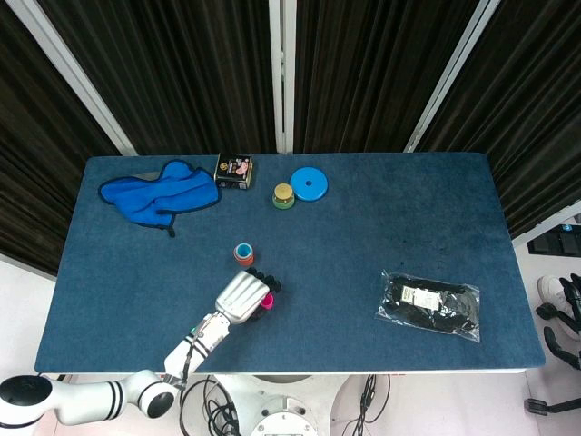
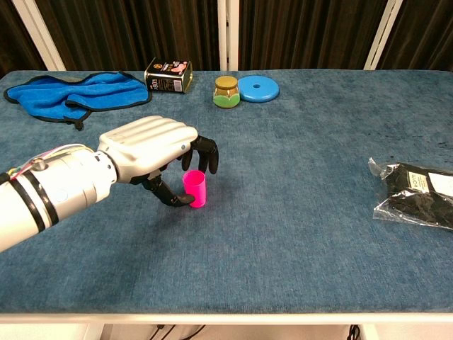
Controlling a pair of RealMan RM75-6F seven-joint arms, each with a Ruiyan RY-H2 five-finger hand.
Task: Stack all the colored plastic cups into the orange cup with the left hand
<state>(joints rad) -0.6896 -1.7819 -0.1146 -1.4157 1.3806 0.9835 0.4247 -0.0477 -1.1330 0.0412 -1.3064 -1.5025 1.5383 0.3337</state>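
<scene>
A pink cup [image 2: 195, 189] stands upright on the blue table [image 2: 297, 234], seen as a pink patch [image 1: 267, 302] in the head view. My left hand [image 2: 145, 152] wraps around it: the thumb touches its lower left side and the dark fingertips [image 2: 209, 160] hang just beyond its far rim. The orange cup [image 1: 243, 253], with a blue cup nested inside, stands just beyond the left hand [image 1: 243, 296]; in the chest view the hand hides it. My right hand shows only at the right edge of the head view.
A blue cloth [image 1: 159, 194] lies at the back left. A black tin [image 1: 234, 172], a small jar with a yellow lid [image 1: 283, 195] and a blue disc [image 1: 309, 183] stand along the back. A clear bag of black items [image 1: 428, 304] lies at the right.
</scene>
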